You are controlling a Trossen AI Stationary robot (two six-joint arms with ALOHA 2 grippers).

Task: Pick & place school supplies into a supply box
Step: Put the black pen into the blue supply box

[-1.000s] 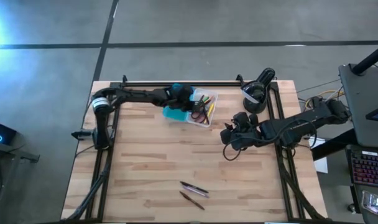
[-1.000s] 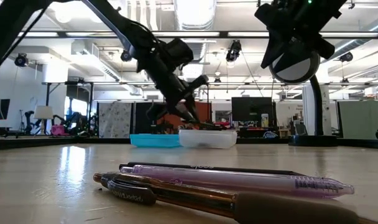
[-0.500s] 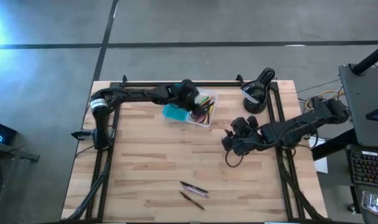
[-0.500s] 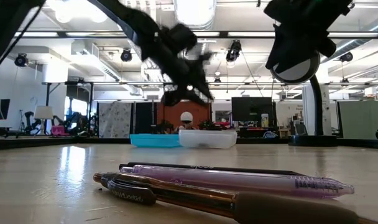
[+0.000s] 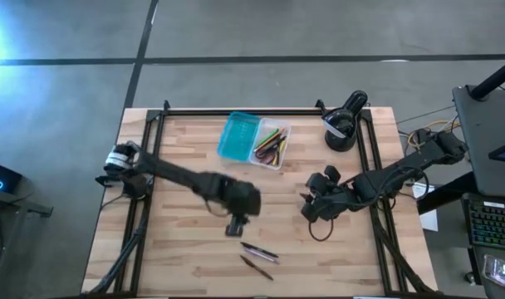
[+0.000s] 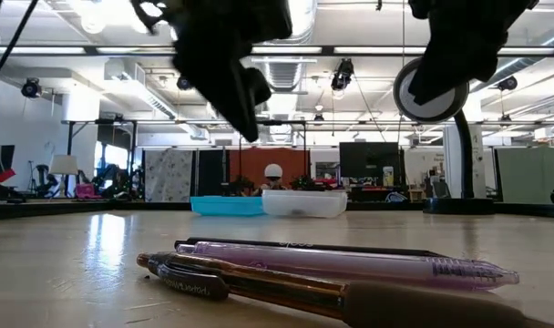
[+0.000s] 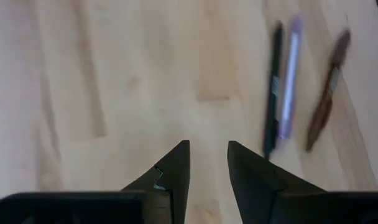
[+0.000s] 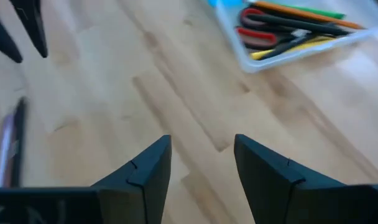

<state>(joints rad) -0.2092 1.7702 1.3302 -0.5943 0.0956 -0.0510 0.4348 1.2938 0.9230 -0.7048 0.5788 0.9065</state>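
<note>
The supply box (image 5: 254, 141) lies open at the table's far middle, with a turquoise half (image 5: 238, 137) and a clear half (image 5: 272, 146). The clear half holds red-handled scissors (image 8: 256, 34), a green marker (image 8: 313, 11), pencils and pens. Three thin pens (image 5: 258, 257) lie near the table's front edge: a black one (image 7: 273, 87), a purple one (image 7: 290, 78) and a brown one (image 7: 326, 102). My left gripper (image 5: 236, 226) hovers open and empty just left of and beyond the pens; it also shows in its wrist view (image 7: 207, 146). My right gripper (image 5: 306, 208) hovers open and empty at mid-right, and shows in its wrist view (image 8: 201, 140).
A black round device (image 5: 344, 124) stands at the far right corner. Dark frame rails (image 5: 373, 166) run along the table's left, right and far sides. Bare wood lies between the box and the pens.
My left gripper has swung from above the supply box toward the table's near edge and now hangs over the bare wood close to the three pens. My right gripper has drifted a little toward the near edge. The box and the pens have stayed in place.
</note>
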